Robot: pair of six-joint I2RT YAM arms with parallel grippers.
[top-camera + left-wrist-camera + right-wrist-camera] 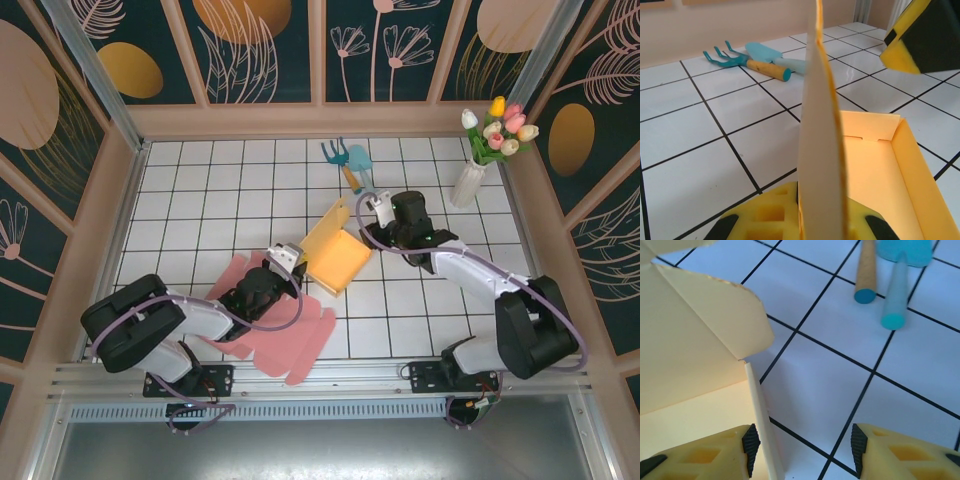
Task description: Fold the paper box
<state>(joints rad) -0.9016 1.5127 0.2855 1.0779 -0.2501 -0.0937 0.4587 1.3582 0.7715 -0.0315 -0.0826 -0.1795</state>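
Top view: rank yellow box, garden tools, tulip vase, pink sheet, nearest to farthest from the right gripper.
From the right gripper:
1. yellow box, at its fingers, on its left.
2. garden tools, just beyond, toward the back wall.
3. tulip vase, off to the right.
4. pink sheet, near edge, left side.

One yellow paper box (pixel 335 258), one rake (pixel 334 152), one trowel (pixel 361 156), one vase of tulips (pixel 467 184), and perhaps two pink sheets (pixel 295 345).

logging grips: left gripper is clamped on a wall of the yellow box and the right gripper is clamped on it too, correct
Not the right gripper: the right wrist view shows it open, jaws apart around a loose wall of the yellow box. The left gripper is clamped on a wall, as you said.
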